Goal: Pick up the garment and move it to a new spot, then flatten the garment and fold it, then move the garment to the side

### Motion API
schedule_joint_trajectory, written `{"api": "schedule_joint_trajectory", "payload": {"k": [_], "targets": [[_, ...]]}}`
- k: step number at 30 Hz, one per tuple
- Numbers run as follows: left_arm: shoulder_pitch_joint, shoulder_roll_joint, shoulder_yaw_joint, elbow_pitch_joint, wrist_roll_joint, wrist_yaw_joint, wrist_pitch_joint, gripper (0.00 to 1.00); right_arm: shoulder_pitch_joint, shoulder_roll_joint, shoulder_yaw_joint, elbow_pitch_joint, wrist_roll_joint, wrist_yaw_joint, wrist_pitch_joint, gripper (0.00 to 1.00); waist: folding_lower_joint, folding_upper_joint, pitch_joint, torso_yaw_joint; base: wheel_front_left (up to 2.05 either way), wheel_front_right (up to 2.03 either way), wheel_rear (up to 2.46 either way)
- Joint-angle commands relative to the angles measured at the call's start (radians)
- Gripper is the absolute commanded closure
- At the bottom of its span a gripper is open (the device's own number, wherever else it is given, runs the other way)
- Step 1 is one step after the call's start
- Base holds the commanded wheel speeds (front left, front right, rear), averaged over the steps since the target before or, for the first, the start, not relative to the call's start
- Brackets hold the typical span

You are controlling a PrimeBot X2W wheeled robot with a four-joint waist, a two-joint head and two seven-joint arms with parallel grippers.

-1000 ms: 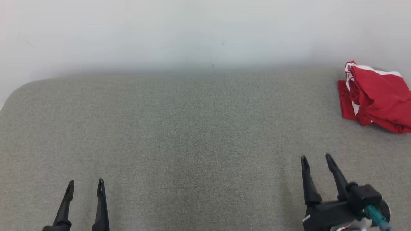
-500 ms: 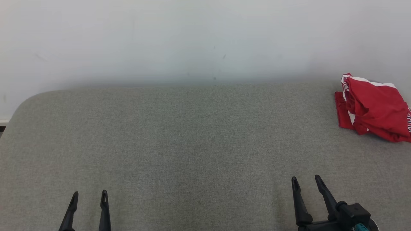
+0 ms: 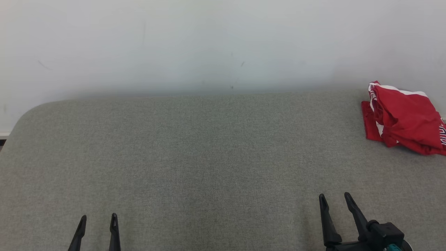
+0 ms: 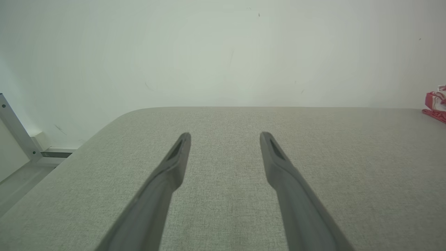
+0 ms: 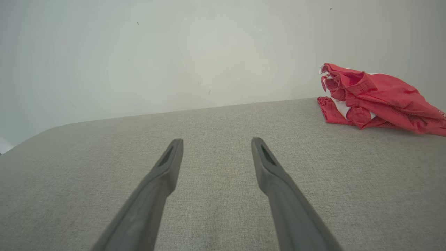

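The garment (image 3: 406, 118) is a crumpled red cloth with white trim, lying at the far right of the grey padded table (image 3: 209, 157), close to the wall. The right wrist view shows the garment (image 5: 376, 99) bunched up at the upper right, well beyond my fingers; a sliver of the garment (image 4: 435, 106) also sits at the right edge of the left wrist view. My right gripper (image 3: 334, 198) stands open near the table's front right, nothing between its fingers. My left gripper (image 3: 98, 219) is open at the front left, also holding nothing.
A pale wall (image 3: 209, 45) runs along the table's far edge. The table's far left corner (image 3: 31, 108) is rounded. In the left wrist view a metal frame bar (image 4: 15, 129) stands off the table's left side.
The head camera has tilted, so the whole picture has shifted down and more wall shows. Both grippers sit lower in view, still open. The garment has not moved on the table.
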Motion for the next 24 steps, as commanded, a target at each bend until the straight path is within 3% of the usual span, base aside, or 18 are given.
{"api": "schedule_joint_trajectory", "payload": {"k": [1, 24], "targets": [[-0.002, -0.003, 0.003, 0.003, 0.002, -0.003, -0.003, 0.0, -0.003, 0.002, 0.0, 0.002, -0.006, -0.003, -0.004, 0.0, 0.0, 0.0, 0.001, 0.0, 0.0, 0.0, 0.0], [0.003, -0.009, 0.006, 0.005, 0.014, 0.002, -0.003, 0.0, -0.004, -0.004, 0.009, 0.012, 0.0, -0.003, -0.006, 0.0, 0.0, 0.0, -0.007, 0.009, 0.0, 0.0, 0.0]]}}
